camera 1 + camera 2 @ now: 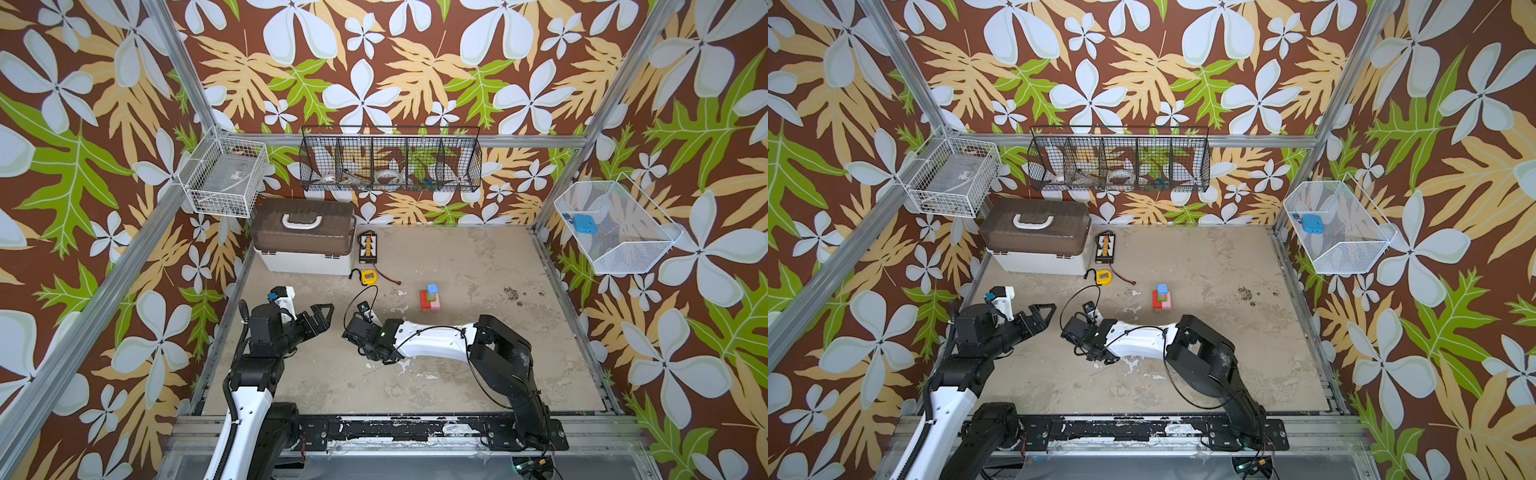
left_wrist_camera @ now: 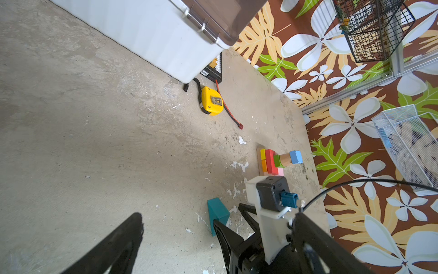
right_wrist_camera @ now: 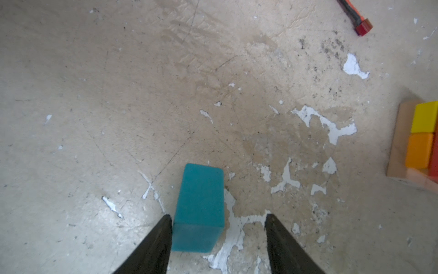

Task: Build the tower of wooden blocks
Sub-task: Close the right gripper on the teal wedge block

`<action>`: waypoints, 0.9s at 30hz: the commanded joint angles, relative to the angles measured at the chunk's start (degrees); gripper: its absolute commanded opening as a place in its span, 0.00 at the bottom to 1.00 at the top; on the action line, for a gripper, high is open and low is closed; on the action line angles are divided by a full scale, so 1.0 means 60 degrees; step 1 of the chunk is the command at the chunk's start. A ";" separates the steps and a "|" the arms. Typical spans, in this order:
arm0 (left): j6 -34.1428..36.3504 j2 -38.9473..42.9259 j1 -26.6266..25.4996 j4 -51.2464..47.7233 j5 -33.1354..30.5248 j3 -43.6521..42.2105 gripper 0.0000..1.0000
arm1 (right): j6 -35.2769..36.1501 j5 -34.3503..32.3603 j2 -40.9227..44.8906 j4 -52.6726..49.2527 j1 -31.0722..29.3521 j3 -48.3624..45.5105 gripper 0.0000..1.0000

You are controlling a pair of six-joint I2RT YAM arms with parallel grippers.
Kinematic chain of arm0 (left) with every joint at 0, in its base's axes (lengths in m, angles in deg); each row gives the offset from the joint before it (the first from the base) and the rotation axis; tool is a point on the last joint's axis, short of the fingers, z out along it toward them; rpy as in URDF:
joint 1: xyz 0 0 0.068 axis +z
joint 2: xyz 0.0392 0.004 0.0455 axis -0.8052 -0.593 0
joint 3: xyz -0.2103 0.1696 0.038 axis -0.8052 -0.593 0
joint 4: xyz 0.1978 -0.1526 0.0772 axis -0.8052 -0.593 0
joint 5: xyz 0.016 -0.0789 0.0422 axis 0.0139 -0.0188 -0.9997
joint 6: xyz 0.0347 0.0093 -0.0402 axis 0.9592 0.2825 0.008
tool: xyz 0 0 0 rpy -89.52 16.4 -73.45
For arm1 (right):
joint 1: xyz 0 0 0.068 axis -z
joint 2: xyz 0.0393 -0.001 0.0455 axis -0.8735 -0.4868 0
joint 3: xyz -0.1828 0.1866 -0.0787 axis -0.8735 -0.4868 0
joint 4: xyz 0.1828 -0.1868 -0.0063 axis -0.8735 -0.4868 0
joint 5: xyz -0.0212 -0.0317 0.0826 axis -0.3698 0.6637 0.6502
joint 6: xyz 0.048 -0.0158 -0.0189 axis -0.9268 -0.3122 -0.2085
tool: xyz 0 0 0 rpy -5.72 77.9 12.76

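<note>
Block (image 3: 200, 206), teal rect. prism, matte

Teal block (image 3: 200, 206): hidden beneath right arm (image 1: 432, 338) in both top views. Tower (image 3: 419, 142): cut off by right wrist view's edge.

legible text: none | tape measure (image 2: 211, 103) label: blurred | black board (image 1: 368, 248) markings: too small

Bare floor (image 1: 478, 353) around tower (image 1: 430, 300), tape measure (image 1: 368, 276) and box (image 1: 305, 237) behind
</note>
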 commanded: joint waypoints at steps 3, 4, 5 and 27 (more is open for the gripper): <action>0.0119 0.0002 -0.0007 0.0198 0.0089 -0.0012 1.00 | -0.0098 0.0012 -0.0065 0.0121 0.0030 0.0032 0.62; 0.0118 0.0006 0.0001 0.0206 0.0098 -0.0001 1.00 | -0.0066 0.0098 -0.0119 0.0149 0.0053 0.0055 0.61; 0.0120 -0.0002 -0.0008 0.0206 0.0107 -0.0007 1.00 | -0.0010 0.0202 -0.0153 0.0217 0.0054 0.0065 0.59; 0.0118 0.0013 -0.0009 0.0233 0.0150 -0.0030 1.00 | 0.0209 0.0691 -0.0374 0.0282 0.0203 0.0279 0.44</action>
